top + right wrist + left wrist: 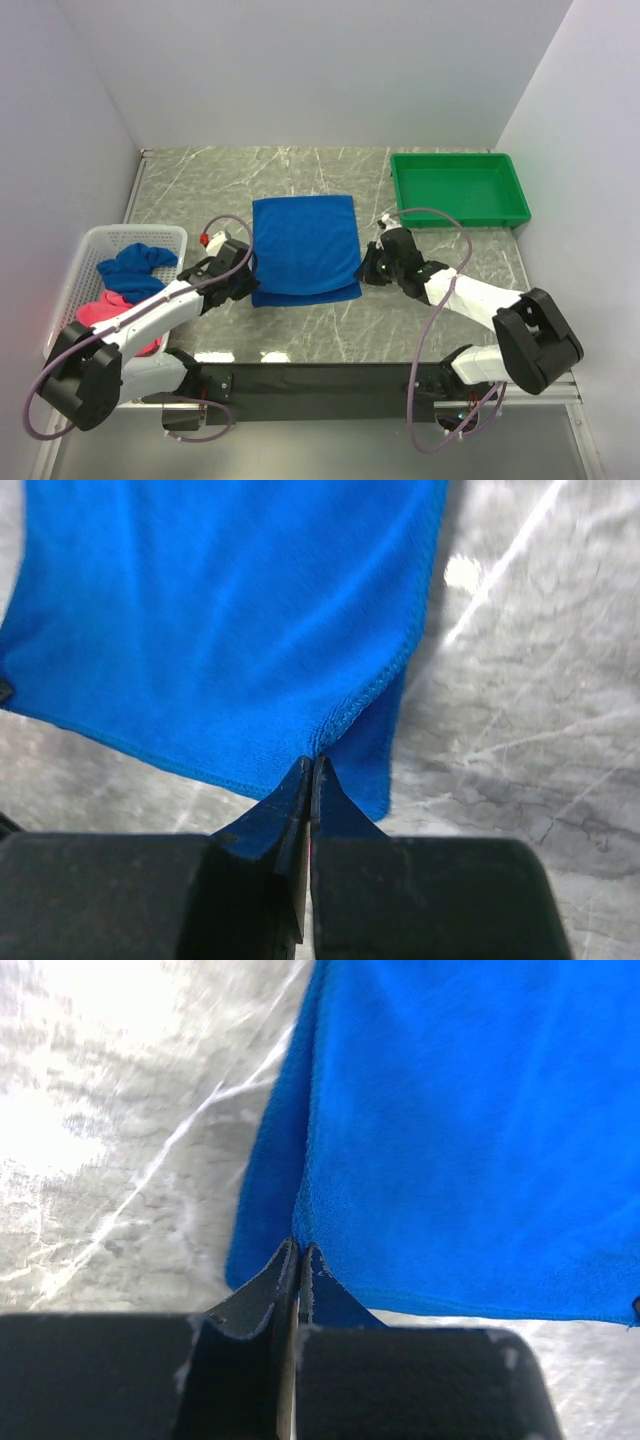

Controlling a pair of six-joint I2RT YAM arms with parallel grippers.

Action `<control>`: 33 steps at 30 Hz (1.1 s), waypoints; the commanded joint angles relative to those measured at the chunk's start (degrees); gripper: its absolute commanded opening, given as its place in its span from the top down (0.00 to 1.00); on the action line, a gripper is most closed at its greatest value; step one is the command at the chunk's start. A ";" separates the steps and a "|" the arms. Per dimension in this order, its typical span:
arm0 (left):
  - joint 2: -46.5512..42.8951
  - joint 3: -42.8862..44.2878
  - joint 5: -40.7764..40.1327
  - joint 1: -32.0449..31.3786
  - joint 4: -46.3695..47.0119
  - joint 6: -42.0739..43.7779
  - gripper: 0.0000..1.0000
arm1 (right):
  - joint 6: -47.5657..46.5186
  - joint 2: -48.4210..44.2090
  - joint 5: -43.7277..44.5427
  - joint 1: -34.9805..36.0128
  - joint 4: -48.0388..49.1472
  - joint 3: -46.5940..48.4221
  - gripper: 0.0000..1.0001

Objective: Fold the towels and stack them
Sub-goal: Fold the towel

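Top external: left gripper point(298, 1252) and right gripper point(308, 768) clenched on near corners of blue towel point(304, 245); shallow bites; may slip mid-fold, skewing layers.

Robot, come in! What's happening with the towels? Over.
Left fingers, right fingers: shut on near corners of blue towel. Towel lies doubled on table. Nothing in the way.

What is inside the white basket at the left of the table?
A crumpled blue towel lies at the far end of the basket, a pink-red towel nearer. The left arm covers part of the pink-red one; the basket floor beneath is hidden.
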 commanded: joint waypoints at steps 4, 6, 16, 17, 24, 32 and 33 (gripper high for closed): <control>-4.93 5.90 -1.95 -0.29 -7.30 0.64 0.99 | -1.64 -6.96 2.32 -0.35 -4.98 3.13 1.00; -6.95 4.67 -1.60 -0.38 -7.48 0.11 0.99 | -1.02 -8.37 1.36 -0.27 -4.99 1.65 1.00; -5.91 -7.81 3.85 -0.29 2.00 -2.53 0.99 | 2.49 -4.78 -2.60 -0.35 0.98 -6.71 1.00; -5.30 -8.25 4.02 -0.29 2.53 -2.27 0.99 | 2.58 -4.25 -2.69 -0.35 1.42 -7.06 1.00; -2.82 -10.01 4.90 -0.29 3.68 -2.97 0.99 | 3.55 -2.66 -1.72 -0.35 1.96 -7.50 1.00; -6.87 -10.12 3.59 -0.38 0.88 -3.68 0.99 | 2.76 -3.10 -1.72 -0.27 0.65 -6.81 1.00; -7.13 -9.06 3.24 -0.38 0.00 -3.41 0.99 | 2.06 -3.36 -1.64 -0.35 -0.14 -5.06 1.00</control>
